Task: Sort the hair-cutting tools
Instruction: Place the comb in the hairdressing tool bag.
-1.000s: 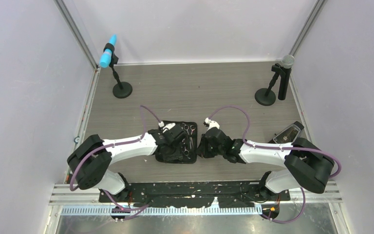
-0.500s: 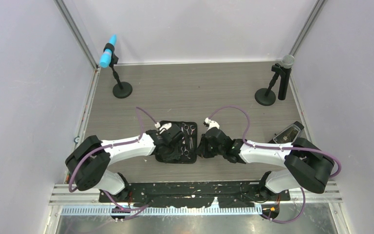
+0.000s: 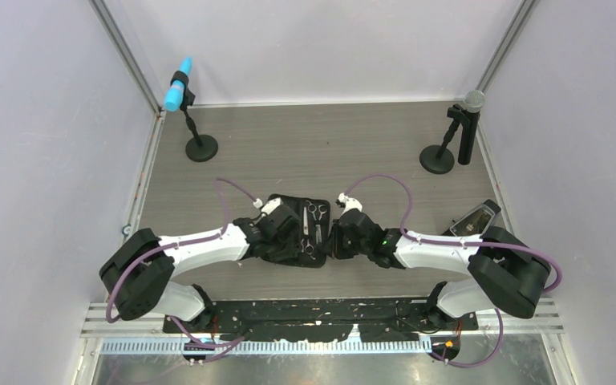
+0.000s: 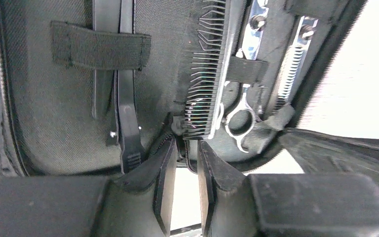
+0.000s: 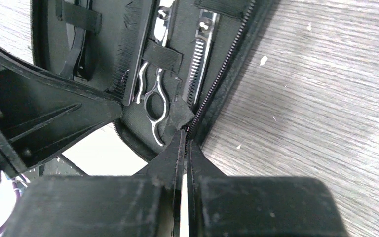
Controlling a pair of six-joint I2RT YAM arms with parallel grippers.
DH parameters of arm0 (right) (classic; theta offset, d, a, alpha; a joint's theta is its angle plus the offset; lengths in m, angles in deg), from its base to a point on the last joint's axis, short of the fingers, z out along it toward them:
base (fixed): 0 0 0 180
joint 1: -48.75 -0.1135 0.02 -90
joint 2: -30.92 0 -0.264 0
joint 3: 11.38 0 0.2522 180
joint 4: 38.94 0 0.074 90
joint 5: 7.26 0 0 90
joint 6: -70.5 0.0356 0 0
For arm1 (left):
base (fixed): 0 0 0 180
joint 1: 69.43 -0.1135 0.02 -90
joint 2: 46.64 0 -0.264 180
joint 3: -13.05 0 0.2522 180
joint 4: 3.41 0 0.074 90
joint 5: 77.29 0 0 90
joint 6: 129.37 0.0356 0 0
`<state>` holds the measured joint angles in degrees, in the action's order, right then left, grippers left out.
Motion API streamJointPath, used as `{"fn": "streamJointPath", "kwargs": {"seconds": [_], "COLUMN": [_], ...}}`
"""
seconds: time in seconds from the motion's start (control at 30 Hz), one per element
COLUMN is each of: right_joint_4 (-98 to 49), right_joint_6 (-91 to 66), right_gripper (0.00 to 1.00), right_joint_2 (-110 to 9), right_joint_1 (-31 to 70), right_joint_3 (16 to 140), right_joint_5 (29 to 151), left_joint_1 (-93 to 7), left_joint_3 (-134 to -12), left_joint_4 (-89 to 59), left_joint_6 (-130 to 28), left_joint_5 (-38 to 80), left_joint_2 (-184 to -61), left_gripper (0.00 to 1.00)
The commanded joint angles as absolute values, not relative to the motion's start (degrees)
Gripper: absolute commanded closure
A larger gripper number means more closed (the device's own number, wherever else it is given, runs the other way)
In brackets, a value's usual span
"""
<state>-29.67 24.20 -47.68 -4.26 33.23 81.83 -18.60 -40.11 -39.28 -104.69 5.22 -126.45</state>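
The black zip case (image 3: 285, 250) lies open between my arms. Straps inside it hold the tools. The left wrist view shows the black comb (image 4: 212, 64), plain silver scissors (image 4: 242, 111), toothed silver scissors (image 4: 293, 69) and two black clips (image 4: 126, 98). The right wrist view shows the scissors (image 5: 153, 103), toothed scissors (image 5: 202, 54) and comb (image 5: 135, 54). My left gripper (image 4: 186, 143) (image 3: 287, 241) is part open at the case's near zip edge (image 4: 44, 108). My right gripper (image 5: 185, 131) (image 3: 330, 241) is shut on the case's right zip rim (image 5: 227, 69).
A blue-headed microphone (image 3: 178, 90) on a round base stands at the back left. A grey-headed one (image 3: 469, 104) stands at the back right. A small black device (image 3: 475, 218) lies by the right arm. Purple cables loop over both arms.
My left arm has turned a little and the case has turned and shifted slightly with it. The right arm has stayed put.
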Motion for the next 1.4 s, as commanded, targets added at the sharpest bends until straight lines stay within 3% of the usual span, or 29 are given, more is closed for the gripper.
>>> {"fn": "streamJointPath", "kwargs": {"seconds": [0.0,0.33,0.73,1.37], "right_joint_4": [-31.68,-31.97,-32.04,-32.12], "right_joint_6": [24.45,24.35,24.51,24.64], "right_gripper": [0.95,0.95,0.95,0.95], "right_joint_2": [-47.24,-47.54,-47.45,-47.86], "right_joint_1": [-4.25,-4.24,-4.25,-4.26], "right_joint_3": [33.36,33.18,33.21,33.57], "right_joint_5": [81.86,81.9,81.91,81.88], "left_joint_1": [-19.28,-20.8,-21.48,-22.45], "left_joint_3": [-40.66,-36.6,-34.55,-32.9], "left_joint_4": [-28.44,-20.74,-21.37,-20.35], "left_joint_6": [-103.93,-105.34,-107.97,-109.87], "left_joint_5": [5.22,10.63,8.7,7.94], "left_joint_2": [-123.82,-121.08,-123.29,-126.99], "left_gripper": [0.75,0.79,0.85,0.81]}}
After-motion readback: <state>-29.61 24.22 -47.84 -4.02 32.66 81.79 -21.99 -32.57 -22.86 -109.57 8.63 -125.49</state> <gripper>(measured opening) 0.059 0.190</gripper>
